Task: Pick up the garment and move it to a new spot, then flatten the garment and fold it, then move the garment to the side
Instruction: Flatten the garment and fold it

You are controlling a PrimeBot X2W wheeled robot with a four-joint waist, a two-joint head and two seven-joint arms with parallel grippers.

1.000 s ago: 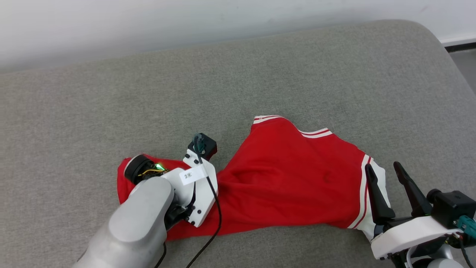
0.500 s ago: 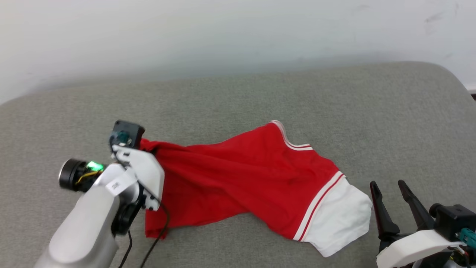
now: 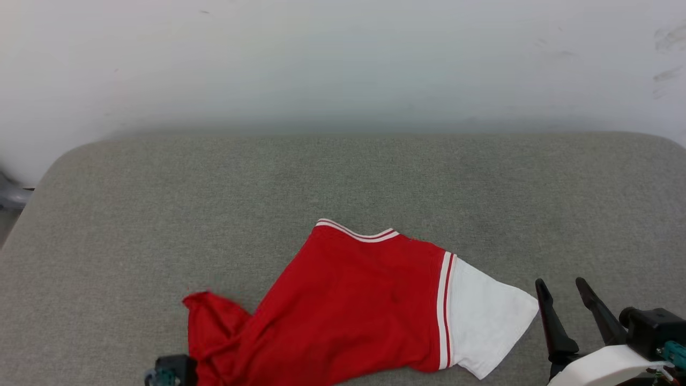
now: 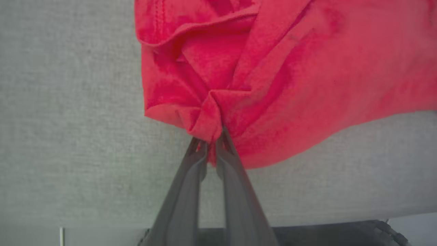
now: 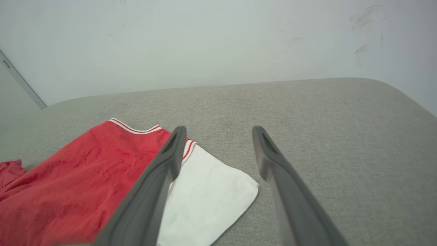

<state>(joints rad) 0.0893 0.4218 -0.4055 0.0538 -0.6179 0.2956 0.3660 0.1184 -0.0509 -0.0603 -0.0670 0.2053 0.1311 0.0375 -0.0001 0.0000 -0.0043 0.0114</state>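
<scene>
The garment (image 3: 348, 300) is a bright red shirt lying crumpled on the grey cushion, its striped collar band (image 3: 356, 234) toward the wall. Its white sleeve (image 3: 482, 321) is spread flat to the right. In the left wrist view my left gripper (image 4: 211, 145) is shut on a bunched red corner of the garment (image 4: 273, 78), just above the cushion. A dark part of my left wrist (image 3: 170, 373) shows by that corner in the head view. My right gripper (image 3: 560, 282) stands open just right of the sleeve (image 5: 205, 194), and my right gripper (image 5: 219, 131) has nothing between its fingers.
The grey padded surface (image 3: 343, 177) reaches back to a white wall (image 3: 343, 64), with rounded corners at left and right. Bare cushion (image 5: 324, 136) lies behind and to the right of the garment. Its near edge (image 4: 307, 222) runs close under my left fingers.
The head camera has tilted up. My left arm has swung left and then back toward me, dragging the garment's corner. The sleeve now lies left of my right gripper, which stays open.
</scene>
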